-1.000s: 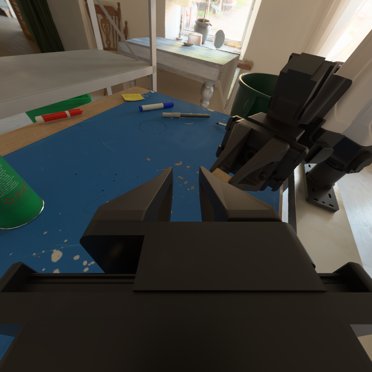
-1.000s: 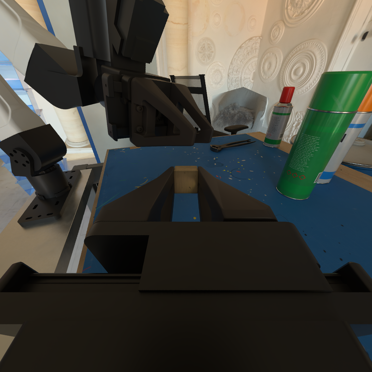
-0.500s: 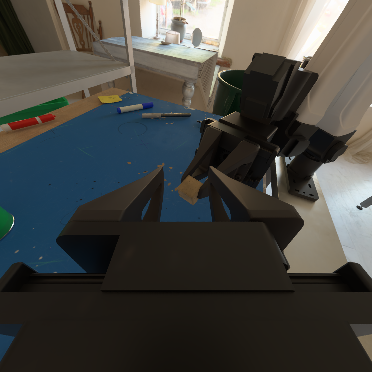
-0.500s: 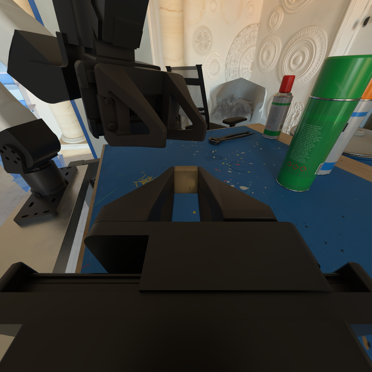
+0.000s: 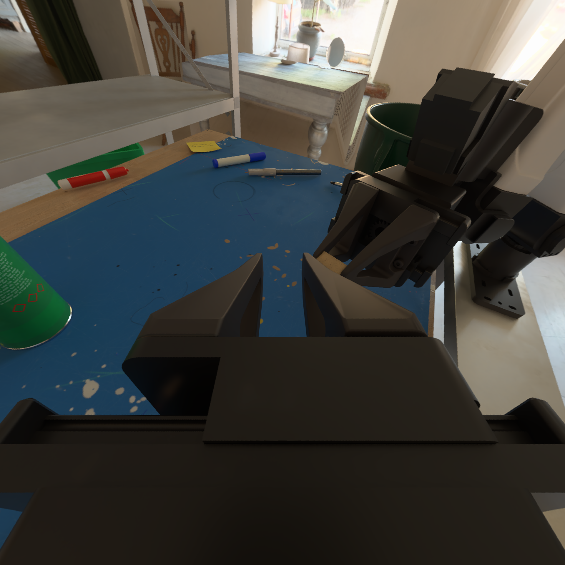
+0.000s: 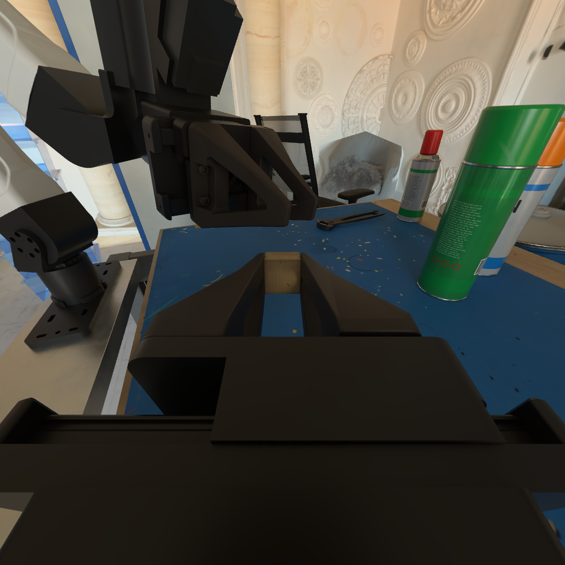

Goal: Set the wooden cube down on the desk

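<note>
The wooden cube is a small pale block pinched between the fingertips of my right gripper, which is shut on it. It hangs over the blue mat of the desk, near the mat's edge. In the left wrist view the cube shows partly behind my left gripper's right finger, held by the right gripper. My left gripper is empty, with a narrow gap between its fingers, just left of the cube. It also shows above and beyond the cube in the right wrist view.
A tall green spray can stands right of the cube, with a red-capped can and pliers farther back. A blue marker, a pen and a red marker lie at the far side under a white shelf.
My left gripper's fingers have narrowed from a wide spread to a small gap, and it has swung left, off the cube. The right gripper still grips the cube.
</note>
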`<state>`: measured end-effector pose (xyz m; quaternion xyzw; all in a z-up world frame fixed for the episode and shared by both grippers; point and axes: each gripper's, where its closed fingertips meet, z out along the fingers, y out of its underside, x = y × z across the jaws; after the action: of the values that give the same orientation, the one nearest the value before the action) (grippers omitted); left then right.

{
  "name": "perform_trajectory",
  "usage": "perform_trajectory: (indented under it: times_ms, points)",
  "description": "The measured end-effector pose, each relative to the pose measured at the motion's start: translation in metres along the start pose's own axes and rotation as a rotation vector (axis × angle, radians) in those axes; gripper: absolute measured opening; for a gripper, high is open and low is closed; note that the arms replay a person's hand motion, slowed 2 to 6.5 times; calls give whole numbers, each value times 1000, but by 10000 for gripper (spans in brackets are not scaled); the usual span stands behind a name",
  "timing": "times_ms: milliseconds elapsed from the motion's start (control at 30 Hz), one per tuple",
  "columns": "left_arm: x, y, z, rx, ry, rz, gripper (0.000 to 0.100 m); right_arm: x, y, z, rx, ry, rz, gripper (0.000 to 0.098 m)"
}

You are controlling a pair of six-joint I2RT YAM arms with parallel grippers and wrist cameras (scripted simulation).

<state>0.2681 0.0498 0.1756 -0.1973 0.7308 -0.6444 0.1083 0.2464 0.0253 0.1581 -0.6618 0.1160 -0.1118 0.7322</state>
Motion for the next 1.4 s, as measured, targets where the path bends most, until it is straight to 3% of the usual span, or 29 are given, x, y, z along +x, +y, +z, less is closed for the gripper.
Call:
perform_trajectory:
  times_ms: [600,900,1033,1167,1400]
  points:
    - [20,0,4,3,96,-12,376,0,8,1,-35,15,1,190]
    - [17,3,6,-8,71,-9,347,-1,6,2,-32,17,-4,190]
    - [6,5,4,-19,2,-1,190,-1,1,2,-10,12,-4,190]
    - [-1,4,2,-18,-31,5,200,0,-1,0,3,7,-3,190]
    - [-1,4,1,-13,-3,-29,247,2,0,0,-8,19,-11,190]
